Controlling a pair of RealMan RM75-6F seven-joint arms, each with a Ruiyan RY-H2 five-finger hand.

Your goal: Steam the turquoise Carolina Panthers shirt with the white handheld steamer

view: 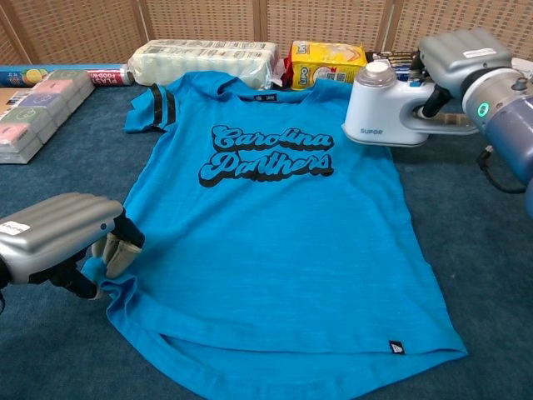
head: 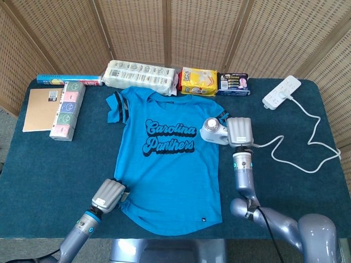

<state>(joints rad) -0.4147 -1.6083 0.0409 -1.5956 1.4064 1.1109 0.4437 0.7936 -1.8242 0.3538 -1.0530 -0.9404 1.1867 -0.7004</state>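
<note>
Two smooth metal hands: right (view: 454, 58) grips glossy steamer (view: 387, 112), left (view: 58, 242) pinches slubby shirt (view: 266, 242).

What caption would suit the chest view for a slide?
Right hand holds the white steamer over the turquoise shirt while the left hand pinches its hem.

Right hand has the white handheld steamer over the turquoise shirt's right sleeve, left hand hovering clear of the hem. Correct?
Not quite. In the chest view the left hand pinches the hem of the turquoise Carolina Panthers shirt, not hovering. The right hand does hold the white handheld steamer at that sleeve.

"carolina panthers" on shirt (view: 266, 225); "supor" on steamer (view: 391, 117)
</note>
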